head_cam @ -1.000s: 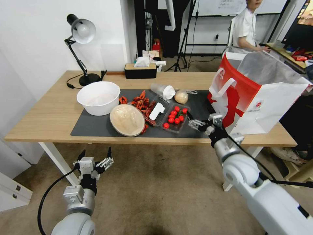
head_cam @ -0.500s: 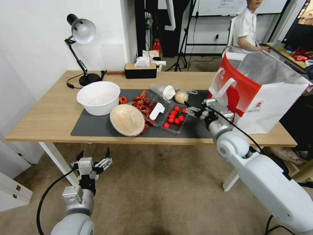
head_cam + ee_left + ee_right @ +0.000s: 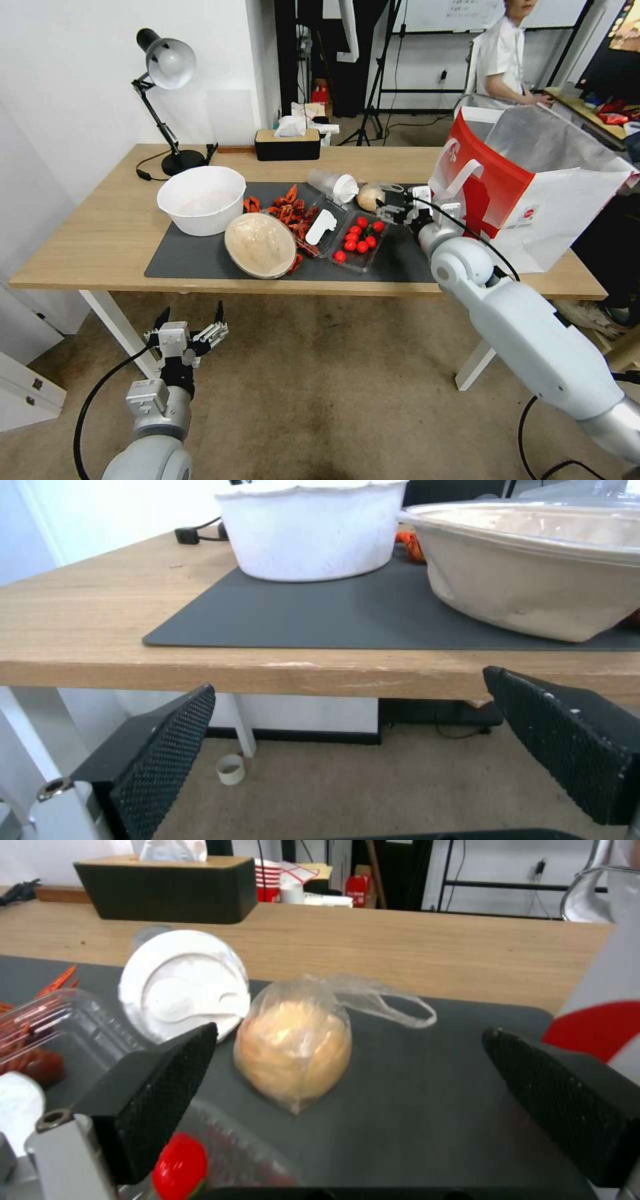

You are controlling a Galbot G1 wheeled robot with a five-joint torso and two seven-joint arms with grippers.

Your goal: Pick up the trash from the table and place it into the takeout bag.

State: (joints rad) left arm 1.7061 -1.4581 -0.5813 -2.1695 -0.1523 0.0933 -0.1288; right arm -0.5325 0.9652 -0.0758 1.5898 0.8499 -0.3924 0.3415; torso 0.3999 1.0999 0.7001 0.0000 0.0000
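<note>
Your right gripper (image 3: pixel 385 207) hovers low over the dark matte mat, its textured black fingers (image 3: pixel 160 1075) spread wide and holding nothing. Just ahead of it, toward one finger, lies the beige ball in crinkled clear wrap (image 3: pixel 293 1050), its knotted film trailing behind. The clear plastic cup with white lid (image 3: pixel 183 982) lies on its side beside the ball. The large red-and-white paper takeout bag (image 3: pixel 533 200) stands close beside your wrist. Your left gripper (image 3: pixel 190 320) waits open below the table edge.

Desk lamp (image 3: pixel 167 67), tissue box (image 3: pixel 287 143)
</note>
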